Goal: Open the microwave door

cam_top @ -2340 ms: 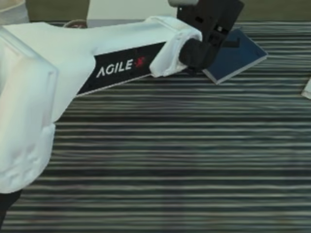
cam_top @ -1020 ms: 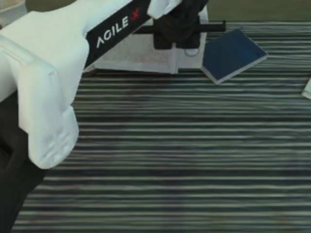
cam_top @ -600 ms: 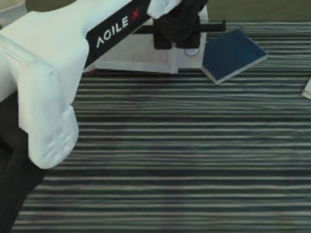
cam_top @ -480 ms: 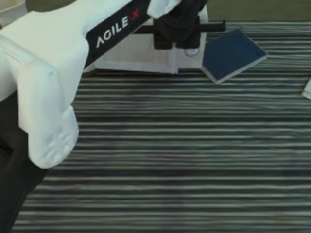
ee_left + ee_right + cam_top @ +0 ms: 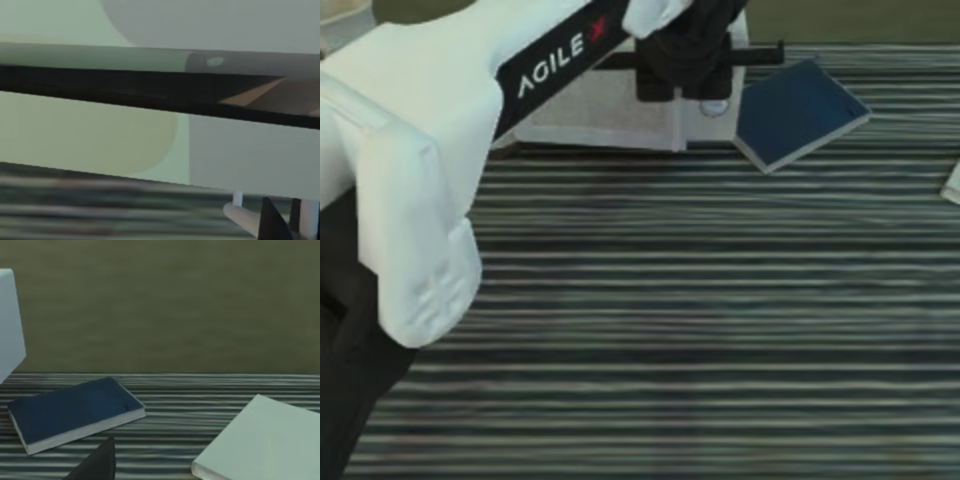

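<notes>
The white microwave [image 5: 545,125] stands at the table's far edge, left of centre, and its corner shows in the right wrist view [image 5: 7,320]. The microwave door [image 5: 620,112] with its speckled mesh window faces the table. A silver knob [image 5: 715,106] sits on the panel to its right. My left gripper [image 5: 685,55] hangs over the microwave's front, between door and knob panel. In the left wrist view its dark tip [image 5: 272,225] lies right against the door's white bar handle [image 5: 244,216]. A dark gap [image 5: 150,92] crosses the white panels there. My right gripper [image 5: 100,465] shows only a dark tip.
A dark blue book [image 5: 800,110] lies just right of the microwave, also in the right wrist view [image 5: 75,412]. A white book [image 5: 265,440] lies at the table's right edge [image 5: 952,185]. Striped tabletop [image 5: 700,320] spreads in front. My left arm [image 5: 420,150] spans the left side.
Since 2.3 s ago my left arm rose toward the far edge, uncovering the microwave, and its gripper moved left from beside the book. Nothing has visibly moved in the last second.
</notes>
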`<state>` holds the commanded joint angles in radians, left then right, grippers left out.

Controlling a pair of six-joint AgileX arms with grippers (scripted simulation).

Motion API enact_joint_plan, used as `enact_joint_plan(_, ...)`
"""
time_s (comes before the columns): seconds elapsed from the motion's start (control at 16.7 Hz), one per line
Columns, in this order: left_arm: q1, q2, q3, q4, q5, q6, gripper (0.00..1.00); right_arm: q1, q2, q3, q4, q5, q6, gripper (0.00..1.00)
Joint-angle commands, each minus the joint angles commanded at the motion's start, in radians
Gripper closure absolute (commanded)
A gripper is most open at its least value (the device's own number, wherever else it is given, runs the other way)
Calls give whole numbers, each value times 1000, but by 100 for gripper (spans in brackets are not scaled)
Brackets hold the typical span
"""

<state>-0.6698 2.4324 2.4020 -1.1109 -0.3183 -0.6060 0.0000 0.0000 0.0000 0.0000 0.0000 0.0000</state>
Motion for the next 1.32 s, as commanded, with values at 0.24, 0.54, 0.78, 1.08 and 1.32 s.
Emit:
enact_joint_plan(0.24, -3, -27, -37, 27, 6, 11, 100, 0, 0, 0, 0, 0, 0, 0)
enact_joint_plan(0.54, 3, -114, -199, 110, 29, 71, 100, 0, 0, 0, 0, 0, 0, 0)
enact_joint_plan(0.78, 3, -129, -229, 125, 36, 83, 100, 0, 0, 0, 0, 0, 0, 0)
enact_joint_plan(1.08, 3, -129, -229, 125, 36, 83, 100, 0, 0, 0, 0, 0, 0, 0)
enact_joint_plan(1.32, 3, -129, -229, 125, 36, 83, 100, 0, 0, 0, 0, 0, 0, 0)
